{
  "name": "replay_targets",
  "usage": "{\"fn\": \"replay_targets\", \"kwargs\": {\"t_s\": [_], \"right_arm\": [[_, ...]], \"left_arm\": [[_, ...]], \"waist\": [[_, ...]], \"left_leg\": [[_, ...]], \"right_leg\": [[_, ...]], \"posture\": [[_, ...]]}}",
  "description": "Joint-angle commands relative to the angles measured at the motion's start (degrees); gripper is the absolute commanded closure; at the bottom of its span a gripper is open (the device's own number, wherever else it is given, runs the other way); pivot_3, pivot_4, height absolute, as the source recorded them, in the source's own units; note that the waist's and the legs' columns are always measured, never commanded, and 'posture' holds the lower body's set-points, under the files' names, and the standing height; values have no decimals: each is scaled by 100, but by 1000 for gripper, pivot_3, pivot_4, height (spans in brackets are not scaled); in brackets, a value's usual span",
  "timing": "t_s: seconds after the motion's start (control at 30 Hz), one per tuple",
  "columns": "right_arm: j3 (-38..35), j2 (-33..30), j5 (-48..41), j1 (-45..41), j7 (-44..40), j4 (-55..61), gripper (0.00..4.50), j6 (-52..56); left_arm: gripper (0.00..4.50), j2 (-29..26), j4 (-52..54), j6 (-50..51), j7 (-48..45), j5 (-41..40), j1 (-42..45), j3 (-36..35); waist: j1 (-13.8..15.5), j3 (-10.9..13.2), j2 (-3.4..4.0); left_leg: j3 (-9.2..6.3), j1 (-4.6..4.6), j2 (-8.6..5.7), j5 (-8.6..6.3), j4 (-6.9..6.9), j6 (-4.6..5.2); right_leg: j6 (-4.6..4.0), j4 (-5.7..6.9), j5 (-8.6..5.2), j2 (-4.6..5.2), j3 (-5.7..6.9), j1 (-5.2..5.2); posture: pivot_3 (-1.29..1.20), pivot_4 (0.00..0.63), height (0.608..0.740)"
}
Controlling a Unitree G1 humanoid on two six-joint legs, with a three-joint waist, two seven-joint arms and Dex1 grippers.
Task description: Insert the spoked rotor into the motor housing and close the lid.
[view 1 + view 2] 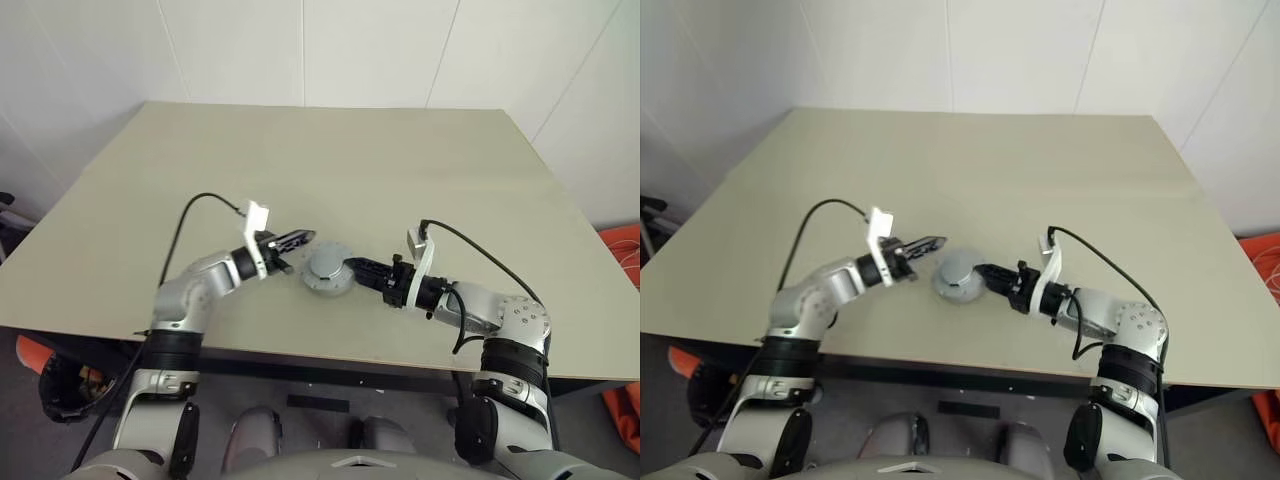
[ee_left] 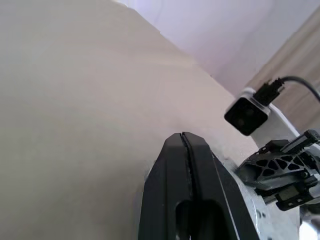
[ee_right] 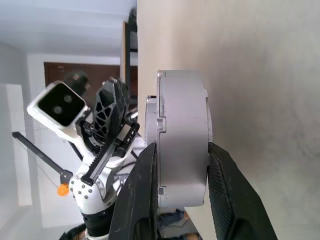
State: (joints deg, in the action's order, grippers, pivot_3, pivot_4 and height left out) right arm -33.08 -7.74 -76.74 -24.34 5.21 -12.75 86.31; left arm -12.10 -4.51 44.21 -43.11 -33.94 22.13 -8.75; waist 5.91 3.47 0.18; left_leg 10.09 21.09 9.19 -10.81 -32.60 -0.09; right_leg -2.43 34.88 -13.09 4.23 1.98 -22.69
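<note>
Now the right end effector [image 1: 352, 267] clamps the closed silvery motor housing [image 1: 327, 270] just above the desk [image 1: 330, 170]; the left end effector [image 1: 300, 238], pinched empty, hovers just beside it. Press the lid squarely while the right holds firm.

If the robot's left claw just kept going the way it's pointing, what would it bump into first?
Most likely the round grey motor part that the right gripper holds just above the table. The left gripper, fingers shut, points toward it from close by, though it may sit slightly higher and skim its top.
</note>
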Motion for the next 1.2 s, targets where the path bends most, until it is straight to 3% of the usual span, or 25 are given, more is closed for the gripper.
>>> {"fn": "replay_targets", "kwargs": {"t_s": [0.03, 0.2, 0.47, 0.7, 0.93, 1.2], "right_arm": [[-22, -19, -422, -111, -61, 235, 3357, -168], [54, 42, -568, -336, 27, 221, 3357, -372], [327, 142, -1079, -562, 316, 337, 3357, -621], [766, 164, -1923, -613, 843, 641, 3357, -1059], [1365, -83, -2739, -463, 1269, 890, 3357, -1562], [1906, -504, -3269, -307, 1421, 1024, 3357, -2009]], "left_arm": [[4104, -118, 630, 884, 290, -819, -475, -509], [2604, 55, 1082, 1941, 889, -1849, -1185, -1042], [14, 706, 800, 2749, 2051, -3196, -1358, -1726], [0, 1097, 114, 2647, 2748, -3988, -964, -2055], [0, 1317, -51, 2626, 2532, -4701, -707, -1900], [0, 1145, -108, 2655, 2424, -5144, -752, -1649]], "waist": [[-6, 0, 0], [-2, 1, -2], [-3, 2, -3], [2, 3, -6], [1, 3, -7], [0, 3, -8]], "left_leg": [[0, 1, 0, -1, 0, 2], [0, 8, 2, -8, -12, 13], [-3, -5, 5, -8, -26, 13], [-8, 2, 2, -9, -26, 13], [-11, 2, 0, -9, -27, 13], [-13, 3, 0, -9, -33, 13]], "right_leg": [[0, -2, 0, 0, 0, 0], [2, -3, 0, 0, 3, 1], [21, -3, -5, -1, 4, 21], [45, -12, 2, -1, 7, 22], [87, -15, 3, -1, 6, 28], [98, -14, 5, -1, 7, 30]], "posture": [[0, 0, 740], [0, 0, 740], [0, 0, 740], [0, 0, 740], [0, 0, 740], [0, 0, 740]]}}
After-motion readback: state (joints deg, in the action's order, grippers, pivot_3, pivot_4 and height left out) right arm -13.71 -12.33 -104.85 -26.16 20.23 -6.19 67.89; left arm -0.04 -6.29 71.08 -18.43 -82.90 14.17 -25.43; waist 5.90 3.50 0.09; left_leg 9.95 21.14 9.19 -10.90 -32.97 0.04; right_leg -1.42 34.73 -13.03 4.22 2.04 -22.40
